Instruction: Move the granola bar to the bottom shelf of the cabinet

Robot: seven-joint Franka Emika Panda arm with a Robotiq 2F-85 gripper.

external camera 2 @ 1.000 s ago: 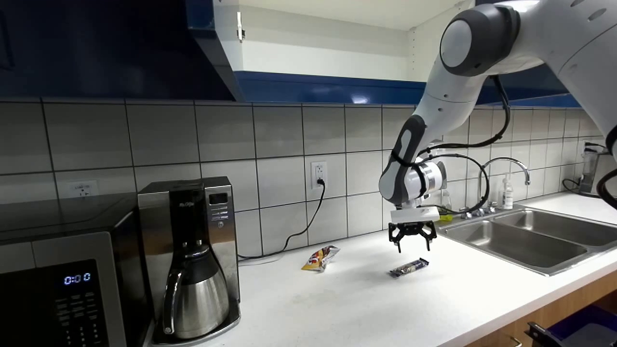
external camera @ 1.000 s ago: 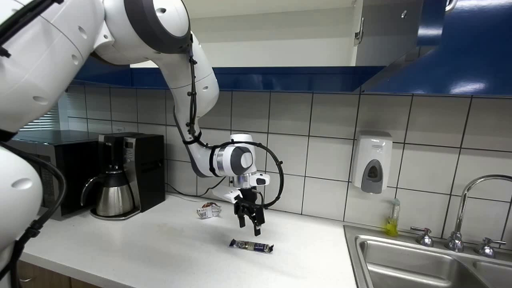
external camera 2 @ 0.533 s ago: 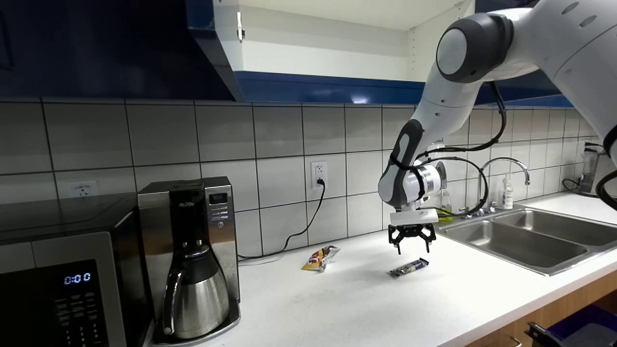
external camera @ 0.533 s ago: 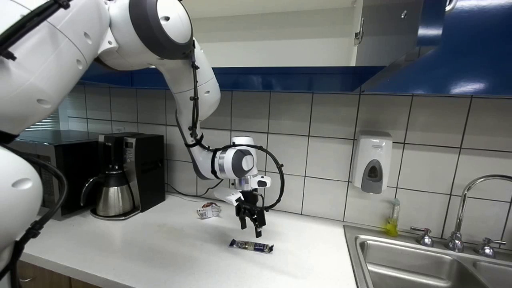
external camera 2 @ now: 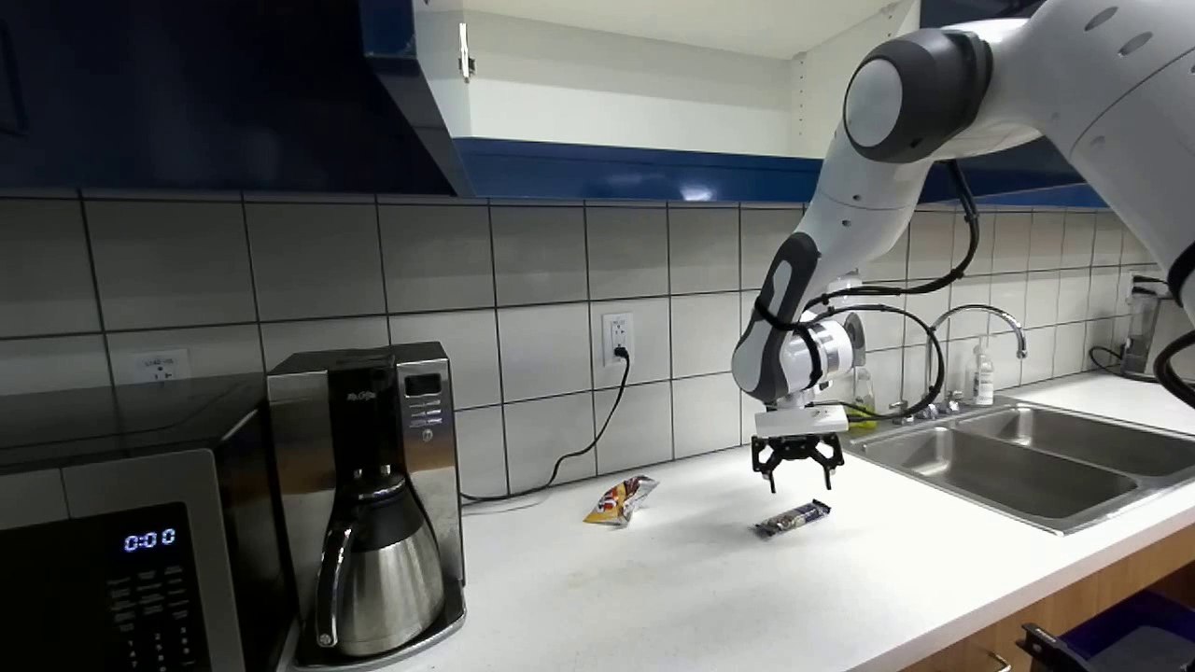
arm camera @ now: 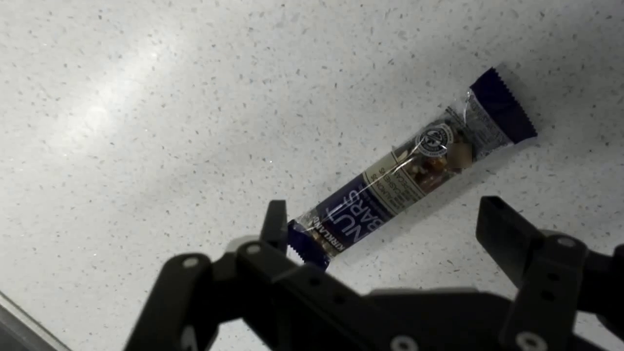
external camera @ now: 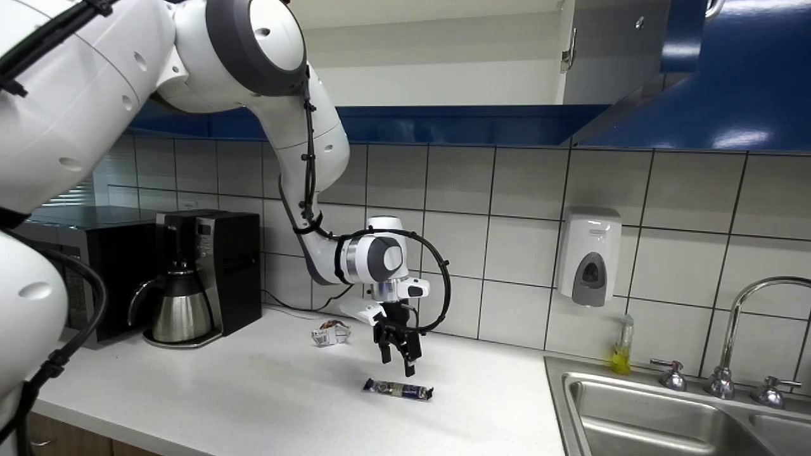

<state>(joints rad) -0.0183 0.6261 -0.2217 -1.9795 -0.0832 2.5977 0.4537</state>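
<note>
Granola bar (arm camera: 407, 175) is lying on the worktop (external camera 2: 653, 588) below the spread, empty jaws — grasping, lifting and shelving are all remaining. The wrist view is revealing "NUT BARS" lettering (arm camera: 358, 213); only the exterior views are showing the open cabinet (external camera 2: 635, 170) above the jaws — bottom shelf hidden.

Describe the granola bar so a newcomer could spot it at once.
On the white counter, look between the coffee maker and the sink, below the open gripper. The granola bar lies flat, lettered NUT BARS. Unlike the crumpled packet nearer the wall, it is straight, slim and has dark blue ends.
</note>
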